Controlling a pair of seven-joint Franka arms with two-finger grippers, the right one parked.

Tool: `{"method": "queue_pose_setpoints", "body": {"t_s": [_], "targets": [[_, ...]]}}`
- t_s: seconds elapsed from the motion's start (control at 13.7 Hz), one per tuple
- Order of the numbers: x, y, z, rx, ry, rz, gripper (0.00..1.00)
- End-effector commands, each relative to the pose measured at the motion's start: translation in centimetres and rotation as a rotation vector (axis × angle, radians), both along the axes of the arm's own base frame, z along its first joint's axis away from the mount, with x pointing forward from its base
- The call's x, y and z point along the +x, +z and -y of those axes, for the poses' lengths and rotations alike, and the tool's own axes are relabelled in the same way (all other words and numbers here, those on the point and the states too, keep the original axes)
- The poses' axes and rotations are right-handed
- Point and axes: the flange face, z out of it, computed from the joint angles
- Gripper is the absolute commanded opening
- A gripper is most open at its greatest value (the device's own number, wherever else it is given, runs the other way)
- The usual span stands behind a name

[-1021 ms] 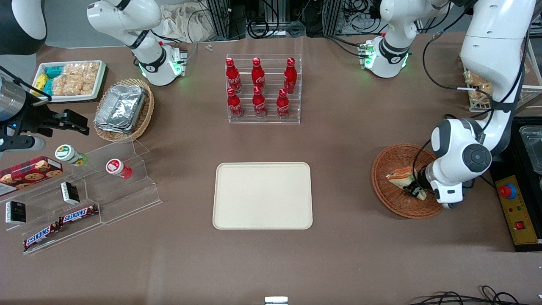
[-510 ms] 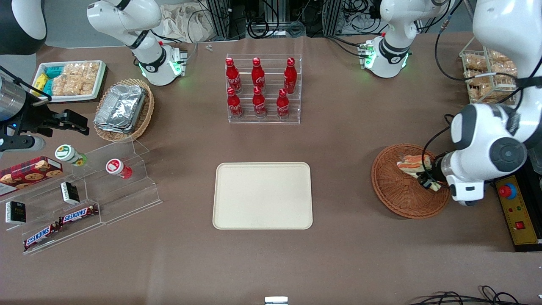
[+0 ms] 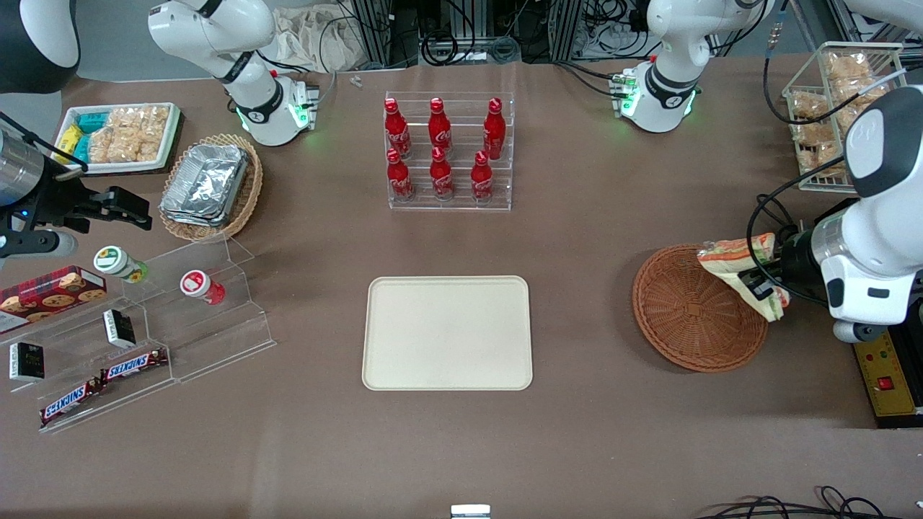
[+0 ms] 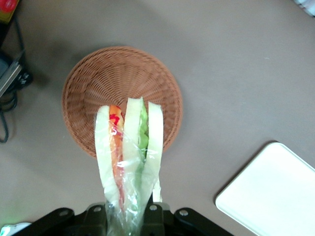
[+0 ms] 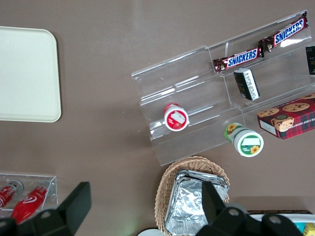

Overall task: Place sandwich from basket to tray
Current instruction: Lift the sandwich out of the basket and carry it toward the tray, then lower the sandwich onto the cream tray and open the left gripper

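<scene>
Lifted out of the basket since the earlier frame, the sandwich now hangs above the basket's rim at the working arm's end of the bench, and the arm has risen and drawn away sideways with it. Nearest the front camera lies the cream tray, bare, well apart from the basket. The tool is closed on the sandwich, pinching its wrapped end; from the wrist view the wedge points down toward the wicker basket below it, with the tray's corner off to one side. Farther off stands the rack of red cola bottles.
</scene>
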Motion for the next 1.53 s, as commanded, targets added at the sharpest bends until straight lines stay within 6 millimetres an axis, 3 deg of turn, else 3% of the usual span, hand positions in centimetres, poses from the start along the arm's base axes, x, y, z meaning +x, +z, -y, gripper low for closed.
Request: {"method": "queue_pose_setpoints", "body": {"t_s": [0.0, 0.15, 0.36, 0.51, 0.8, 0.95, 1.17, 1.46], "targets": [[-0.3, 0.8, 3.9, -0.040, -0.159, -0.001, 0.00], [-1.4, 0.8, 9.0, -0.049, -0.309, 0.011, 0.00], [-3.1, -3.6, 19.0, 0.031, -0.496, -0.024, 0.00], [-3.4, -8.7, 24.1, 0.084, -0.586, -0.026, 0.00], [-3.8, -18.4, 31.4, 0.015, -0.660, -0.009, 0.04], [-3.8, -21.4, 33.4, -0.012, -0.689, 0.026, 0.04], [-3.3, -26.0, 34.9, -0.055, -0.711, 0.082, 0.04], [-3.0, -31.7, 35.4, -0.108, -0.712, 0.105, 0.04]]}}
